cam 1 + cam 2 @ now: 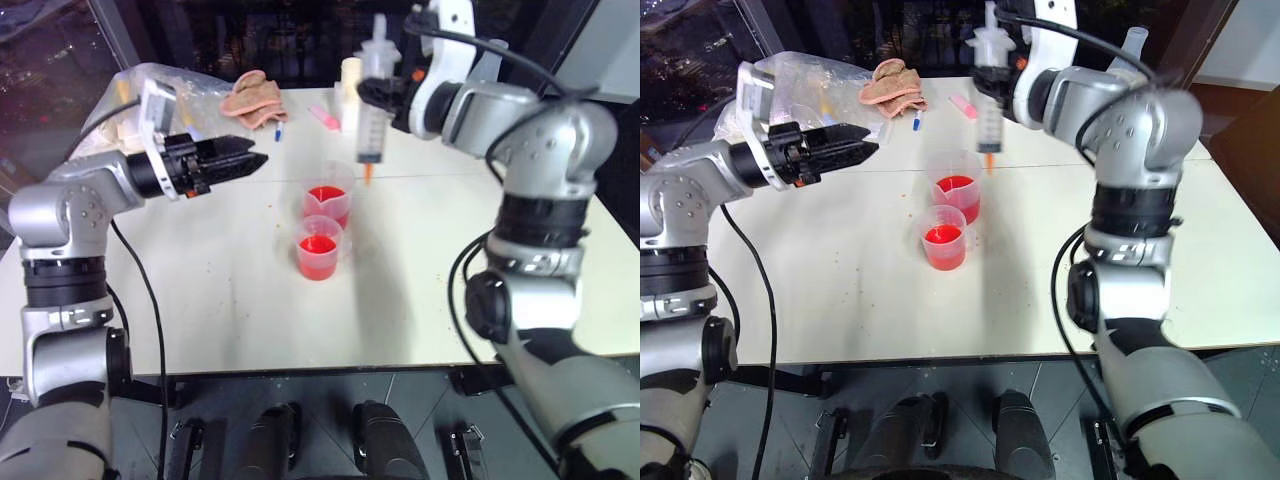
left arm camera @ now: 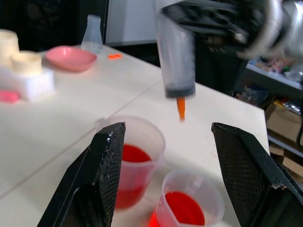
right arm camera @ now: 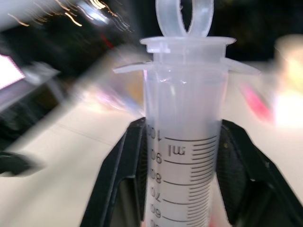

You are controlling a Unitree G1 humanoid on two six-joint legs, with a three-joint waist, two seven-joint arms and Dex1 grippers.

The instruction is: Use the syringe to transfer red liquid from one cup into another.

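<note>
we are holding the big clear plastic syringe with the small orange tip (image 1: 374,98) in our right gripper (image 3: 182,156), and its two black fingers are squeezing the tube from both sides. the syringe is standing upright in the air, tip pointing down, above the white bench (image 1: 220,300) and just to the right of the two cups. its plunger is pushed all the way in.

our left gripper (image 2: 168,156) is hanging in the air off to the left of the cups, with its fingers spread wide and nothing between them.

two small clear plastic cups are sitting close together on the bench, the far cup (image 1: 329,197) right behind the near cup (image 1: 318,247). both are holding bright red watery liquid (image 1: 317,245).

a crumpled pink cloth (image 1: 255,97) and a pink marker (image 1: 324,117) are lying at the back of the bench.
</note>
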